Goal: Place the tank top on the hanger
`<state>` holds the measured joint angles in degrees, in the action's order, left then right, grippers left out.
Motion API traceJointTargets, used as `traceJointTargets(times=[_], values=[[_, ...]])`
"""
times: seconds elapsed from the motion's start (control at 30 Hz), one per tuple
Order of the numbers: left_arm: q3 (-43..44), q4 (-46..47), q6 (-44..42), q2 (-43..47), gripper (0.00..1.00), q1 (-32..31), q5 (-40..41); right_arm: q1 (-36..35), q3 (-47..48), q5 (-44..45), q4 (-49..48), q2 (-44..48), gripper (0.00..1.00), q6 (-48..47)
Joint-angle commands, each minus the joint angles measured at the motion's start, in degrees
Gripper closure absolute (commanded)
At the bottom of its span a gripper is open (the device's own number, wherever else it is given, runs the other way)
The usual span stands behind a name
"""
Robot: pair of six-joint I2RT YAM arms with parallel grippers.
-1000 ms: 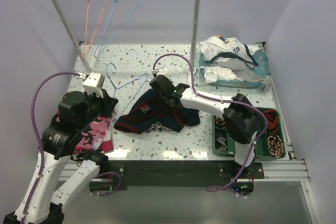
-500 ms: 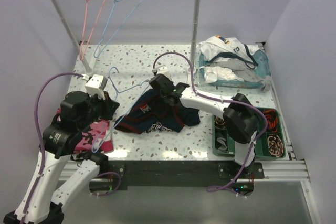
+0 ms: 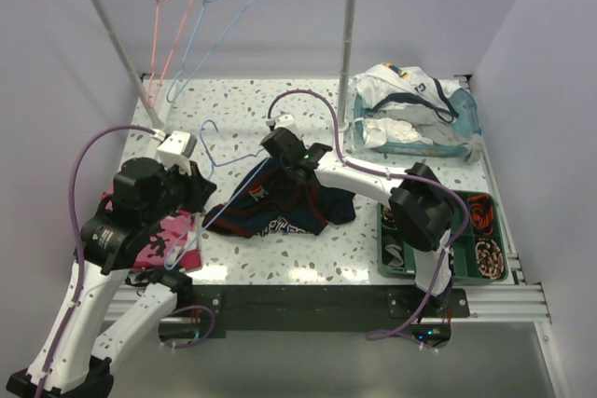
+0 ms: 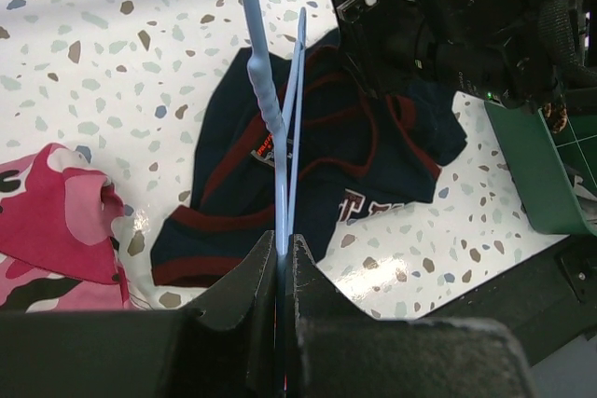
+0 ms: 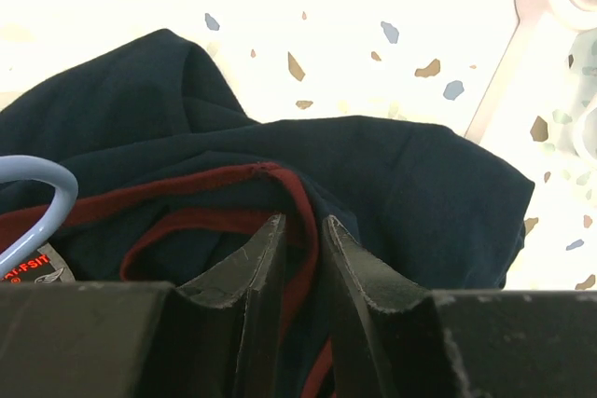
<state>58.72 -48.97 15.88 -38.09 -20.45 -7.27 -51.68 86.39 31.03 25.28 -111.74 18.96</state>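
1. Centre of the speckled table (image 3: 244, 100): tank top (image 3: 280, 210) lies crumpled, lettering up, between my two arms.
2. Hanger (image 4: 277, 142): light blue wire, tilted up off the table. It crosses above the top's left part, hook toward the back.
3. Camo cloth (image 3: 173, 241): just left of the top, under my left arm.
4. Left gripper (image 4: 284, 247): clamped tight on the hanger wire.
5. Right gripper (image 5: 300, 226): narrow, fingers straddling the top's red trim. I can't tell if it's pinched.
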Motion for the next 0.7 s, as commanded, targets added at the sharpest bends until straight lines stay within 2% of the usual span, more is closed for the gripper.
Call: traceJointTargets(times=[0.0,0.1,0.23,0.5,0.67], values=[[0.34,0.63,-0.76,-0.06,1.00,-0.21,-1.17,0.18,0.45,0.88,-0.75,1.00,0.73,-0.68],[0.17,0.45,-1.11,-0.15,1.00,-0.21,-1.52,0.35,0.27,0.26,-0.67,0.39,0.75,-0.24],[0.26,0.10,-1.90,-0.76,1.00,-0.21,-3.88,0.88,-0.87,0.35,-0.67,1.09,0.83,0.20],[-1.32,-0.16,-3.05,-1.29,1.00,-0.21,-6.35,2.11,-2.19,-3.60,-1.11,1.44,0.83,0.11],[-2.46,-0.16,-3.05,-2.08,1.00,-0.21,-7.67,2.11,-1.14,-2.90,-0.23,3.98,0.92,-0.15]])
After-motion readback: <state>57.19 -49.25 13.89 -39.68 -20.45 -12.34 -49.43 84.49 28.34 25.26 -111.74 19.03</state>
